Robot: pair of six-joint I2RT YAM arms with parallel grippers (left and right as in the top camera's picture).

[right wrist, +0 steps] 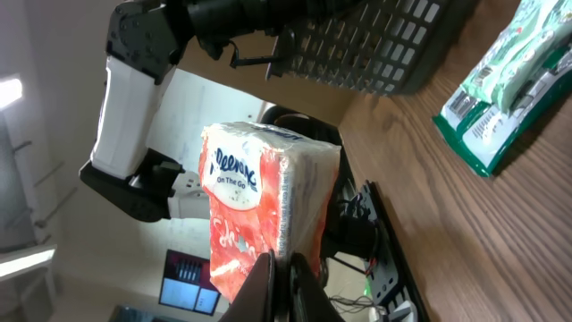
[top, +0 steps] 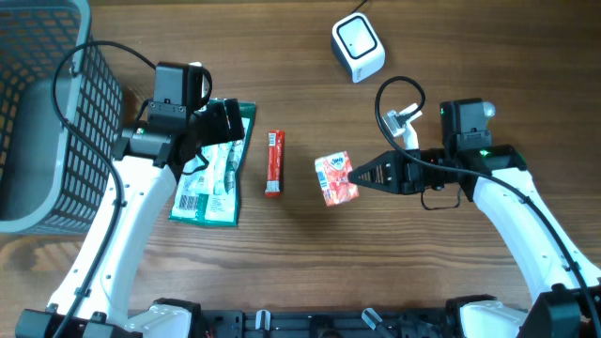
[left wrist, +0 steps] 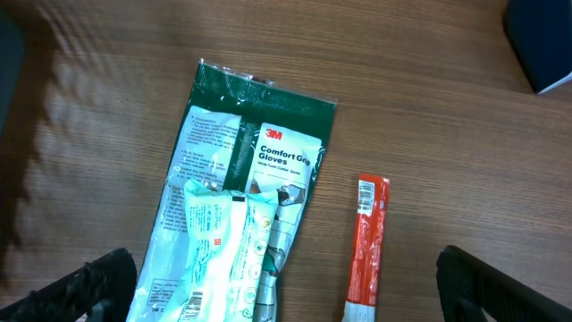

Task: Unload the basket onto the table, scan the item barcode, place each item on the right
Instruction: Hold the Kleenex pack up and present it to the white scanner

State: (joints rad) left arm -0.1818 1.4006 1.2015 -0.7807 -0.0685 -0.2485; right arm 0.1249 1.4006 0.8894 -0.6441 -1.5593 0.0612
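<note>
A red and white Kleenex tissue pack (top: 336, 178) hangs above the table centre, pinched by its seam in my right gripper (top: 355, 173). In the right wrist view the tissue pack (right wrist: 259, 197) fills the middle, with my right gripper (right wrist: 284, 282) shut on its sealed edge. The white barcode scanner (top: 358, 46) stands at the back, right of centre. My left gripper (top: 218, 120) hovers open over the green glove packet (top: 212, 169); in the left wrist view its black fingertips (left wrist: 80, 291) flank the glove packet (left wrist: 241, 188) and a red stick pack (left wrist: 367, 246).
A grey mesh basket (top: 42, 113) occupies the far left edge. The red stick pack (top: 274, 162) lies between the glove packet and the held tissue pack. A pale teal wipes packet (left wrist: 219, 259) lies on top of the glove packet.
</note>
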